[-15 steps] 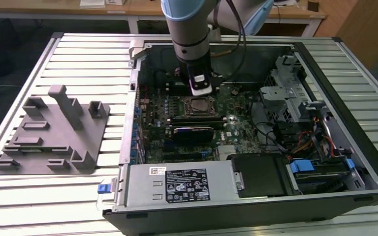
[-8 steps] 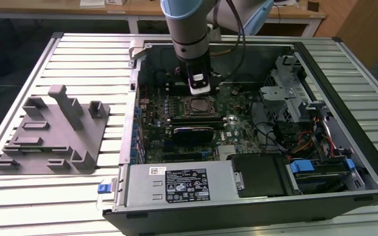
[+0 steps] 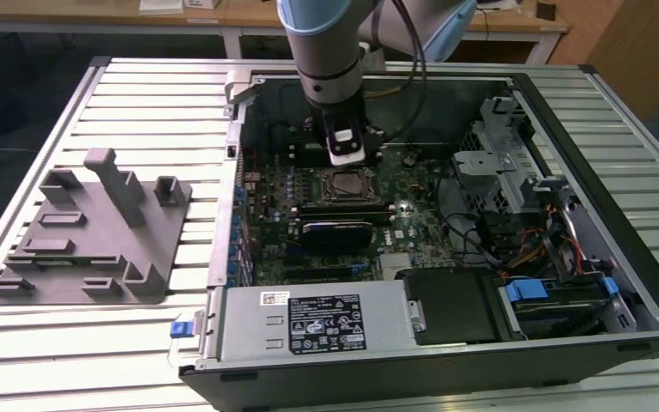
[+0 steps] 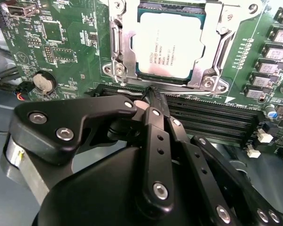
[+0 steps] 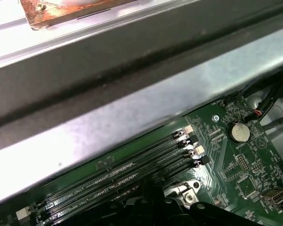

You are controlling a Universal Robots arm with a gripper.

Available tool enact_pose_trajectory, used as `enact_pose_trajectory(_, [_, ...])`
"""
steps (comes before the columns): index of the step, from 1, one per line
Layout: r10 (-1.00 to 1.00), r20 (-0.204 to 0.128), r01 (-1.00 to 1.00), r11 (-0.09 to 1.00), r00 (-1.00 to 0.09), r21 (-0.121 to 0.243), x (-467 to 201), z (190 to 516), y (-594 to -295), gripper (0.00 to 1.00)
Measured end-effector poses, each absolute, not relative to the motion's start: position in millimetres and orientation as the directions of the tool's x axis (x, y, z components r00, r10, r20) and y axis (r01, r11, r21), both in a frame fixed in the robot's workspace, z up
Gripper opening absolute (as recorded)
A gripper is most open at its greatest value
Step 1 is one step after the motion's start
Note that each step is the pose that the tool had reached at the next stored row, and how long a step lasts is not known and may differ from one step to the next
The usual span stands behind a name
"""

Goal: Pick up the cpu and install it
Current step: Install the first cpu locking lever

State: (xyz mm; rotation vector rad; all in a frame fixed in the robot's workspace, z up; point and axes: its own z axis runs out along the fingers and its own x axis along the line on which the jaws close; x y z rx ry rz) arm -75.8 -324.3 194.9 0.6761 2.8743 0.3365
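Pincer [image 4: 151,94] of mine hangs over the motherboard [image 4: 61,37], tips pinched together, holding nothing, just beside the memory slots [image 4: 212,117]. One cpu [image 4: 172,44], and it sits in the socket frame [image 4: 118,56] mid-board, metal top up. My read: light, stiff, slick lid, fragile underside, so hold it by two opposite rims only, kept flat. Counts: one coin cell [image 4: 43,82], two banks of memory slots, one grey fixture [image 3: 95,232] on the table's [image 3: 135,86] left edge in the exterior view.
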Motion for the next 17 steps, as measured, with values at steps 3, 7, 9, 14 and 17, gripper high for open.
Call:
enact_pose_trajectory(3, [0.456, -0.114, 0.417, 0.872, -0.883, 0.256, -76.1, 194.0, -324.2, 0.11])
enact_pose_trajectory(7, [0.456, -0.115, 0.417, 0.872, -0.883, 0.256, -76.1, 193.4, -324.3, 0.11])
enact_pose_trajectory(9, [0.456, -0.115, 0.417, 0.872, -0.883, 0.256, -76.1, 193.1, -324.7, 0.11])
enact_pose_trajectory(14, [0.456, -0.116, 0.417, 0.873, -0.883, 0.253, -76.1, 192.4, -325.4, 0.11])
enact_pose_trajectory(17, [0.455, -0.118, 0.417, 0.874, -0.883, 0.251, -76.1, 191.9, -325.7, 0.11])
